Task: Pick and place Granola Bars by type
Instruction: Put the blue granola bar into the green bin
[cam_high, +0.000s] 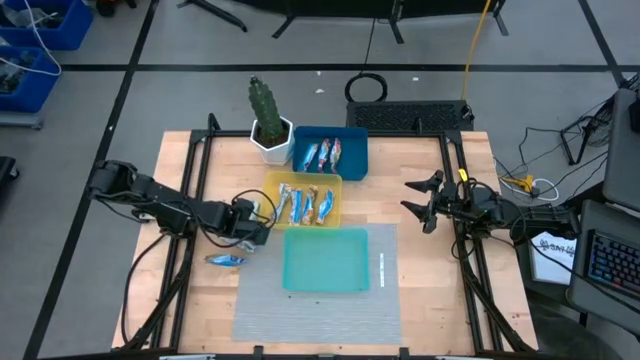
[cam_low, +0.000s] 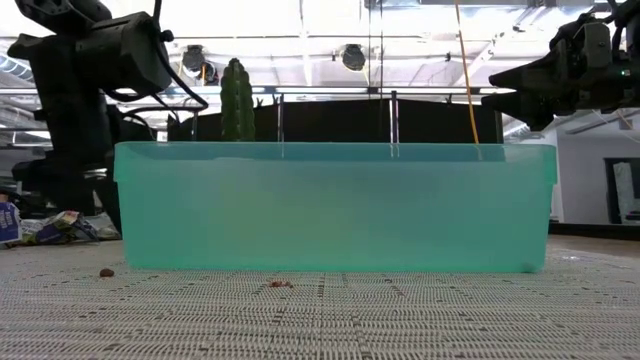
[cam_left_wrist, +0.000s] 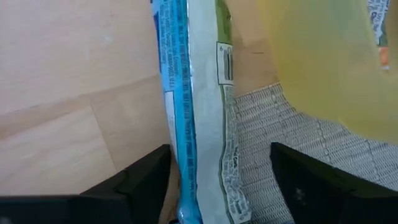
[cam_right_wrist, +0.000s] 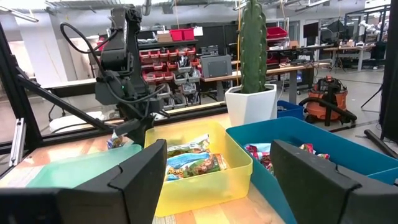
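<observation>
My left gripper (cam_high: 257, 228) points down, open, at the yellow tray's (cam_high: 334, 207) near left corner. Between its fingers lies a granola bar (cam_left_wrist: 199, 112) in a blue, white and green wrapper, flat on the wood and the mat's edge. Another bar (cam_high: 225, 260) lies on the wood nearer the front. Several bars lie in the yellow tray and in the blue tray (cam_high: 352, 160). The teal tray (cam_high: 325, 262) stands on the grey mat (cam_high: 315, 310). My right gripper (cam_high: 418, 200) hangs open at the right, holding nothing. My left gripper comes from above, its fingers on either side of the bar and across its length. One finger (cam_left_wrist: 149, 180) stands right at the bar's blue long edge (cam_left_wrist: 177, 143); whether it touches, I cannot tell. The other finger (cam_left_wrist: 298, 180) is clear of the bar.
A cactus in a white pot (cam_high: 268, 130) stands at the far left beside the blue tray. The yellow tray's wall (cam_left_wrist: 323, 62) is close beside my left gripper. Black frame rails (cam_high: 190, 200) run along both table sides. Bare wood shows at the near left.
</observation>
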